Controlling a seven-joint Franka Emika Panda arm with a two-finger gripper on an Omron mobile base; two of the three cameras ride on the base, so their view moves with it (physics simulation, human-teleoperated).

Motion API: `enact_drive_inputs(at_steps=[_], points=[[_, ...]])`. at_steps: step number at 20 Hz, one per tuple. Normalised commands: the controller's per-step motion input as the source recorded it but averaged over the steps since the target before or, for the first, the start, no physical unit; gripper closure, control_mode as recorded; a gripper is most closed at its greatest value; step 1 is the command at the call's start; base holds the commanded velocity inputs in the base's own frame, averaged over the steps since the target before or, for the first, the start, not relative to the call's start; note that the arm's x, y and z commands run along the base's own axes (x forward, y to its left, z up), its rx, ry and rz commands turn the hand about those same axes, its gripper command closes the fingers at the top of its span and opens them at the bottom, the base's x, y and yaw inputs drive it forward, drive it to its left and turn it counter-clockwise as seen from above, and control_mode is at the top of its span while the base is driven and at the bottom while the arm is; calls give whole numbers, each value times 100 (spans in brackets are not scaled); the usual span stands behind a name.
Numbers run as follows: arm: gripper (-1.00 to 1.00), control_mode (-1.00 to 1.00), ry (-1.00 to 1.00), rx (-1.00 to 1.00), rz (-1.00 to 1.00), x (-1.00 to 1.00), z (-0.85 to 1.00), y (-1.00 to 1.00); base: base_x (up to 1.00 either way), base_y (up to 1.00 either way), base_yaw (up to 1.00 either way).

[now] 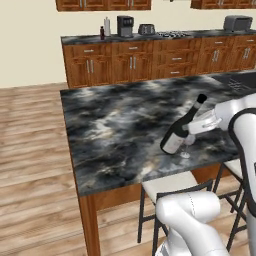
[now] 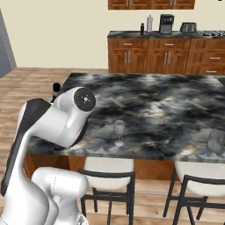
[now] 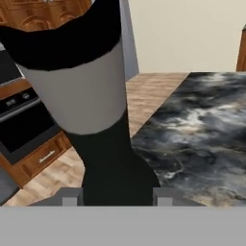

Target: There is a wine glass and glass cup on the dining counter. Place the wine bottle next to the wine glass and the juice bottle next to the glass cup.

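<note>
Clearly carried for placing: wine bottle (image 1: 181,131) tilted at right centre, clamped in gripper (image 1: 196,125) fingers, well up in the air, still well away from wine glass (image 2: 119,132).

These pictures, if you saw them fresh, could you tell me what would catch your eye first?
The tilted wine bottle held in the hand above the marbled dining counter, near its front edge. Some way beyond it stands the small wine glass, upright on the stone.
</note>
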Motion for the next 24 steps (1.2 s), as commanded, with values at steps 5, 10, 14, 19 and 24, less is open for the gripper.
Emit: enact_drive_inputs(at_steps=[5, 10, 14, 19, 24], points=[[100, -100, 10, -9, -8, 78, -51, -4, 0, 0, 0], [100, -100, 21, -10, -30, 87, -67, -47, 0, 0, 0], [100, -100, 20, -7, -20, 52, -74, -33, 0, 0, 0], [100, -100, 7, -11, -10, 58, -58, -11, 0, 0, 0], [100, -100, 0, -11, -3, 50, -49, 0, 0, 0, 0]])
